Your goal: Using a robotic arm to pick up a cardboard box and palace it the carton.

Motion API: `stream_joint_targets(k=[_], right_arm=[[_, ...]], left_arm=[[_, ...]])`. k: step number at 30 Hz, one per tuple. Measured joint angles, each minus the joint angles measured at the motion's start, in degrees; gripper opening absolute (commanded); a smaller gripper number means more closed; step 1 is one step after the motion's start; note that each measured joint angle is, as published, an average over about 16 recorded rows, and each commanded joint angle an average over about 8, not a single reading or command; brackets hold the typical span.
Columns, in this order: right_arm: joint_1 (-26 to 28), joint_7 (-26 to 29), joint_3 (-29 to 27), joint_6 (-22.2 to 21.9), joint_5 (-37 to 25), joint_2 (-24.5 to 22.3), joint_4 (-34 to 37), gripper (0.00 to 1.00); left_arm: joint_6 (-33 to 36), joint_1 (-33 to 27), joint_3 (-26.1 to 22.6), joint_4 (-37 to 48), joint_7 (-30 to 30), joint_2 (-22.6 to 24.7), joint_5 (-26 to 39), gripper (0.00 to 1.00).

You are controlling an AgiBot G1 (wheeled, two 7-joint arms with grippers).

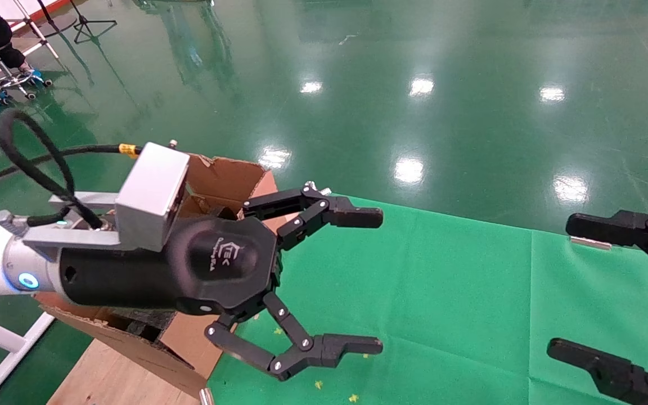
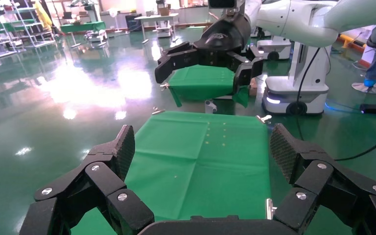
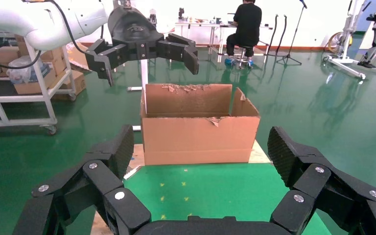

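The carton [image 1: 223, 179] is a large brown box with ragged flaps at the left end of the green-covered table [image 1: 442, 292]; it also shows in the right wrist view [image 3: 198, 132]. My left gripper [image 1: 379, 280], on the white arm, hangs open and empty above the carton's near side and the cloth. It also shows in the left wrist view [image 2: 203, 147] and the right wrist view [image 3: 149, 66]. My right gripper [image 1: 561, 287] is open and empty at the table's right end, also in its own view [image 3: 198, 147]. The small cardboard box is out of view.
The carton stands on a wooden board [image 1: 116, 377]. Shiny green floor surrounds the table. A seated person [image 3: 247, 22] is far behind the carton. A cart with boxes [image 3: 29, 73] stands to one side. A robot base [image 2: 293, 93] is beyond the table.
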State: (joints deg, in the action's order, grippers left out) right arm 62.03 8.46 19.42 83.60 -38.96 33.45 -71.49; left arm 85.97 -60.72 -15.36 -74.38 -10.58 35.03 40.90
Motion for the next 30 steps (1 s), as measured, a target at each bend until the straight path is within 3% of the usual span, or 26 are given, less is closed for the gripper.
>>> stream_joint_targets(k=[30], right_arm=[[0.00,0.00,0.00,-0.01,0.00,0.00,0.01,1.00]], left_arm=[[-0.29,-0.87,-0.69,0.86,-0.19,-0.02,0.99,1.00]])
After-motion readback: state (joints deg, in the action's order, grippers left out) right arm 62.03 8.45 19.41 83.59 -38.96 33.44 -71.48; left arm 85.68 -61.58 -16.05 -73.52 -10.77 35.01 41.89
